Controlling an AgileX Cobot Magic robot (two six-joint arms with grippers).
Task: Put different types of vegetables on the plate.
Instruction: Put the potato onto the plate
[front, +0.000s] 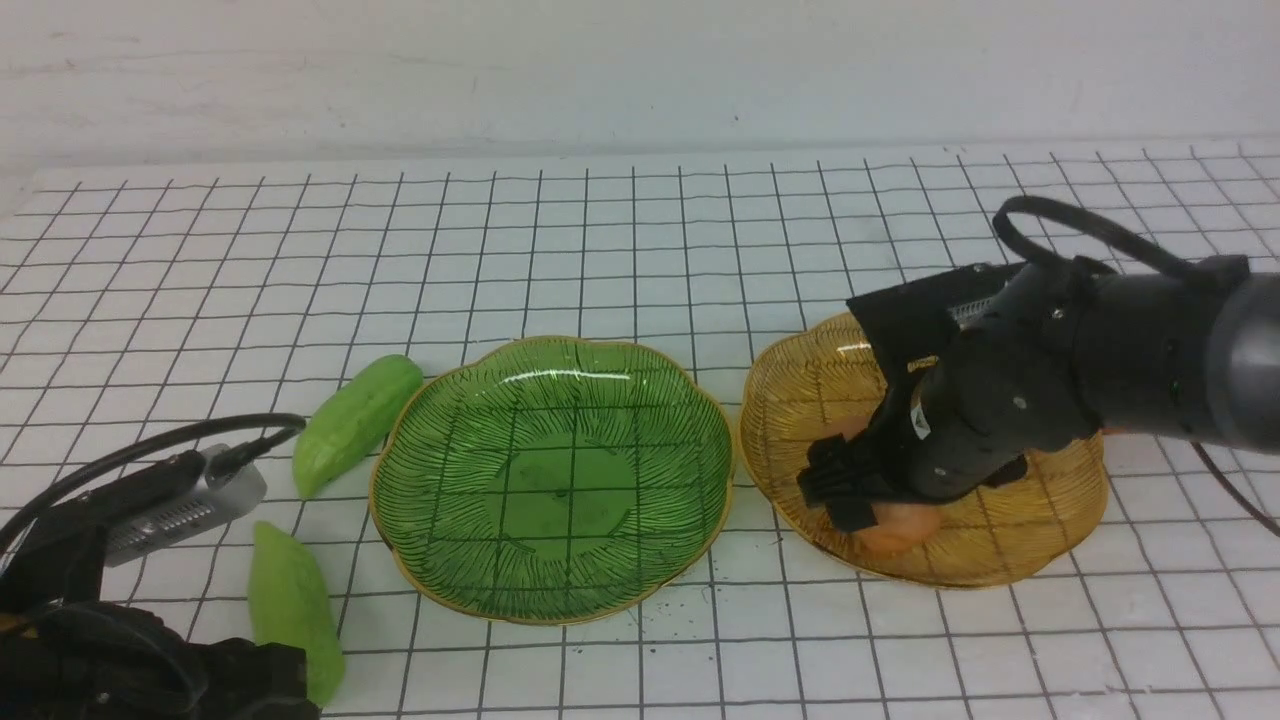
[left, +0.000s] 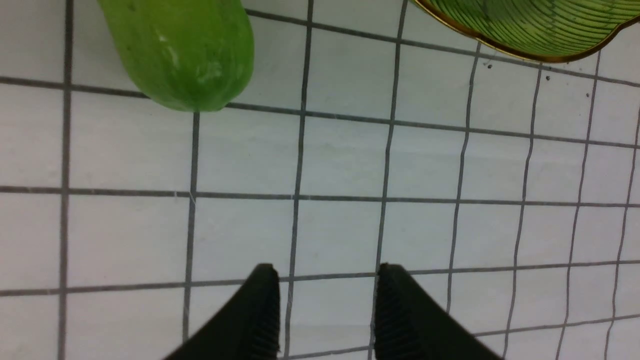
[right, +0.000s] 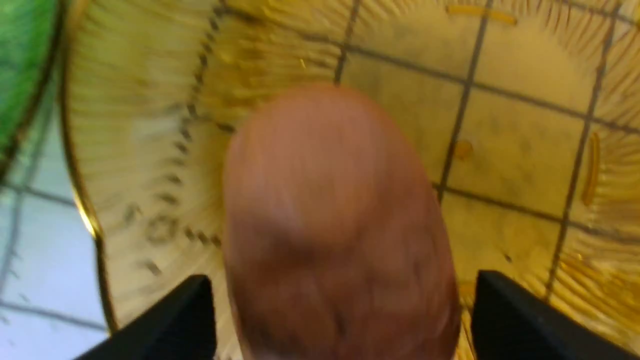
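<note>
The counter (front: 660, 250) is a white surface ruled with a grid of thin dark lines, many of them slightly wavy. Beyond its far edge stands a plain, pale wall (front: 640, 70) with faint scuffs and a few tiny specks. Small dark specks also dot the counter beside the green plate (front: 560, 490), a scalloped dish with a gold rim and fine ribbing. The grid shows through its translucent bottom, and a bright streak of reflected light lies along its far side. Nothing rests in it.

Just to its right is the amber plate (front: 1040, 520), also scalloped and see-through, with counter lines visible beneath. One orange-brown potato (right: 330, 210) is over the amber plate, between the spread fingers of the right hand (right: 345, 305); gaps show at both sides, so the hand is released around it.

Two light-green cucumbers lie on the bare counter to the left of the green plate. The farther cucumber (front: 358, 425) slants close beside the rim; the nearer cucumber (front: 293, 610) lies closer to the camera, next to the left arm. The left hand (left: 327, 272) has its fingers apart with only gridded counter visible between them, holding nothing. The right arm (front: 1120, 350) reaches in from the right and hides part of the amber plate.
</note>
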